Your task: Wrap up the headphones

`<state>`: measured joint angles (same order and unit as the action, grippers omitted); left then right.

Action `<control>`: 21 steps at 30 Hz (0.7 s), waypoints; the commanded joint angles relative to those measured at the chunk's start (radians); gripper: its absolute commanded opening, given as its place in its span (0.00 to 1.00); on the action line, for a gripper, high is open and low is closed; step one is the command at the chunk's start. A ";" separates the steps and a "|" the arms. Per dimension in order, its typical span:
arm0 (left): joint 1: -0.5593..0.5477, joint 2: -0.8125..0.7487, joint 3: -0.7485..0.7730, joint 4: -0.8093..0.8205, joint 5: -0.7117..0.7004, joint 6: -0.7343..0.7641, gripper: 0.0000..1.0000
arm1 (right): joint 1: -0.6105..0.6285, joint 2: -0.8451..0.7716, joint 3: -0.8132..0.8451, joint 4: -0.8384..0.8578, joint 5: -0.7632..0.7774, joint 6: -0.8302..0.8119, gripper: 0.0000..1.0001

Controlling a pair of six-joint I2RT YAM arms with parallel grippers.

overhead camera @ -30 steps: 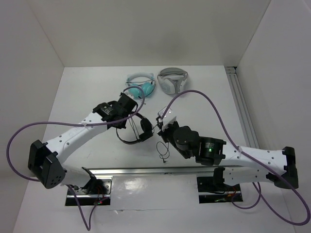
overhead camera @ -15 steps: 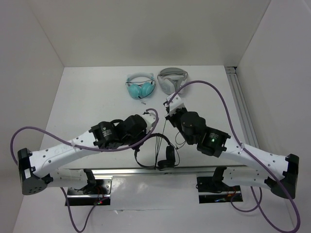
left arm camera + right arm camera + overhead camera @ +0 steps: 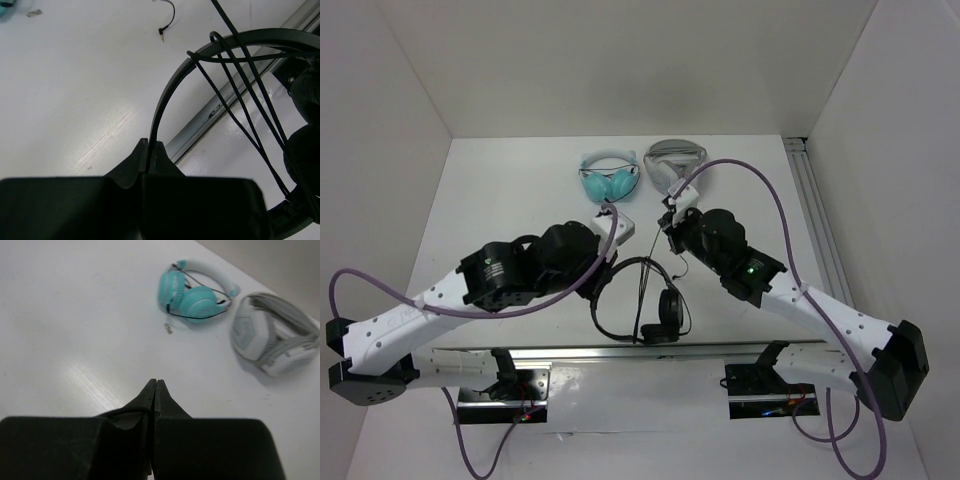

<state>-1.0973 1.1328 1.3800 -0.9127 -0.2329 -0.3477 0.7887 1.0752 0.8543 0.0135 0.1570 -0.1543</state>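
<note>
The left wrist view shows the left gripper (image 3: 149, 147) pinching the thin, glossy headband of the small black on-ear headphones (image 3: 668, 305), with thin black cable (image 3: 240, 125) strands crossing the arch. From above they are held near the white desk's (image 3: 500, 190) 6 o'clock edge, arch bulging toward 9, round earcups toward 4. The right gripper (image 3: 156, 385) pinches the cable. Teal plastic headphones (image 3: 192, 290) and white-grey headphones (image 3: 272, 335) lie at 12.

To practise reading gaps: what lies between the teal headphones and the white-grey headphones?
Only bare table between the teal headphones and the white-grey headphones, clearest in the right wrist view.
</note>
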 commanded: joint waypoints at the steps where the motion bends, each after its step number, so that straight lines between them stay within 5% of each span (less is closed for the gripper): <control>1: -0.016 -0.033 0.106 -0.063 -0.072 -0.033 0.00 | -0.046 0.037 -0.058 0.227 -0.223 0.116 0.00; 5: -0.016 -0.042 0.148 -0.063 -0.186 -0.085 0.00 | -0.091 0.112 -0.153 0.402 -0.421 0.211 0.00; 13: -0.016 -0.008 0.302 -0.169 -0.420 -0.203 0.00 | -0.091 0.334 -0.261 0.779 -0.545 0.406 0.00; 21: -0.016 0.013 0.428 -0.267 -0.548 -0.283 0.00 | -0.043 0.422 -0.337 0.875 -0.570 0.441 0.00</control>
<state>-1.1080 1.1507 1.7298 -1.2171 -0.6800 -0.5438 0.7238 1.4826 0.5583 0.8013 -0.4110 0.2565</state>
